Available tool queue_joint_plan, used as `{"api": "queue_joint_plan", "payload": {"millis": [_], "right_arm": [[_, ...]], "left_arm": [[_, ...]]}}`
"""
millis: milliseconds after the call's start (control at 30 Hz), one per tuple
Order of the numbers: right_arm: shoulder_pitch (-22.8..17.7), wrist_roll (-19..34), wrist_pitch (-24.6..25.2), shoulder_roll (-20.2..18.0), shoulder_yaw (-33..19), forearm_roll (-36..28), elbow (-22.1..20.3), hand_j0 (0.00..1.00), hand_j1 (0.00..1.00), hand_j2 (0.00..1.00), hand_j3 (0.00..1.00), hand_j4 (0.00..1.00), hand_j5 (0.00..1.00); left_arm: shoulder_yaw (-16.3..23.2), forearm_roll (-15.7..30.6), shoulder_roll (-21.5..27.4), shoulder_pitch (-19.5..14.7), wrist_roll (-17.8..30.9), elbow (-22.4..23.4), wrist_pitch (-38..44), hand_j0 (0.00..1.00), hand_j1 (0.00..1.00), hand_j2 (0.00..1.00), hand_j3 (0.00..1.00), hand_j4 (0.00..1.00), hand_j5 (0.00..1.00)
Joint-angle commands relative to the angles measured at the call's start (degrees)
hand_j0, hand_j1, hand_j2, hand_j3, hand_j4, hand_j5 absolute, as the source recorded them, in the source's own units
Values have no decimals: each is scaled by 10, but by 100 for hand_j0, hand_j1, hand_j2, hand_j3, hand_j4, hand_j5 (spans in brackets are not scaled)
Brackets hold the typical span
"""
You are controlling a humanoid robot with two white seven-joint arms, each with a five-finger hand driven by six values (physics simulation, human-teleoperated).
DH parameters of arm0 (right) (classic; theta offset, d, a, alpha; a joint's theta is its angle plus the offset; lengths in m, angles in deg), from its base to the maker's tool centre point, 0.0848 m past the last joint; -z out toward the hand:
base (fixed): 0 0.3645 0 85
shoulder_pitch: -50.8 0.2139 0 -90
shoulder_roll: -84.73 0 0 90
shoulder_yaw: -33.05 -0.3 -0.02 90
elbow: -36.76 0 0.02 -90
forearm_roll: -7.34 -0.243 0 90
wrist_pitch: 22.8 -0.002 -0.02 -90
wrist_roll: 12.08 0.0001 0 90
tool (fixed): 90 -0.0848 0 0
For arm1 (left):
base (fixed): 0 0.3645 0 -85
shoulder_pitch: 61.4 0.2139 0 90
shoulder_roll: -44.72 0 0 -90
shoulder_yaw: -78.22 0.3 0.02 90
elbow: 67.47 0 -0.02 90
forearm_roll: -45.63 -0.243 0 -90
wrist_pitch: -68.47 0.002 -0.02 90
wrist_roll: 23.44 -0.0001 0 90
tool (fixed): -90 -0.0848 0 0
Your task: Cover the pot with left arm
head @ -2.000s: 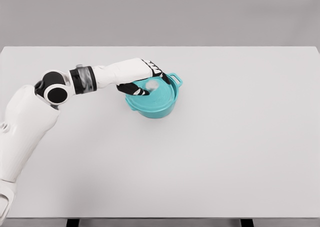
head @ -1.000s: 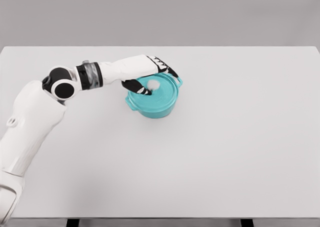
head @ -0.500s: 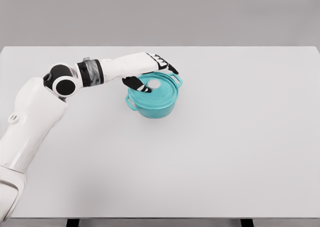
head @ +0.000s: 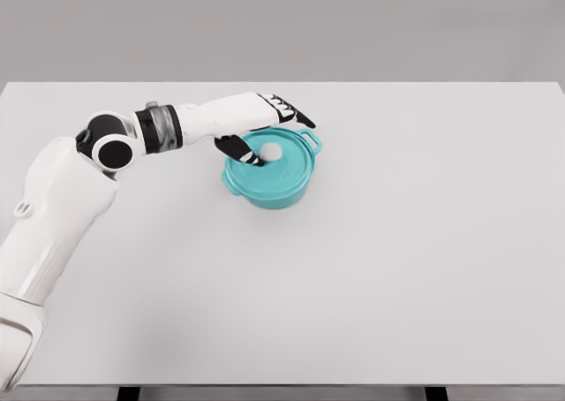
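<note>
A teal pot (head: 265, 191) with two side handles stands on the white table (head: 406, 251), left of the middle. Its teal lid (head: 287, 167) lies flat on the rim, and the lid's white knob (head: 272, 152) shows on top. My left hand (head: 281, 139) hovers over the back left part of the lid. The fingers (head: 296, 116) stretch out above the far rim and the thumb (head: 245, 152) points down just left of the knob, its tip right at it. The hand is open and holds nothing.
The left arm (head: 115, 149) reaches in from the lower left across the table's left side. Only the pot stands on the table.
The lid, earlier tilted in my left hand over the pot, now lies level on the rim. The fingers have come off the knob and the hand has risen slightly.
</note>
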Motion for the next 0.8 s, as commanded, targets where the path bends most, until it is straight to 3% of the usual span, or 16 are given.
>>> {"api": "queue_joint_plan", "payload": {"millis": [0,300,767], "right_arm": [[0,0,0,0,0,0,0,100,100,100,100,100,100],[0,0,0,0,0,0,0,100,100,100,100,100,100],[0,0,0,0,0,0,0,100,100,100,100,100,100]], "left_arm": [[-1,5,1,0,0,-1,2,94,94,94,94,94,94],[-2,4,5,1,0,-1,2,100,100,100,100,100,100],[-7,4,10,-1,0,-3,2,100,100,100,100,100,100]]}}
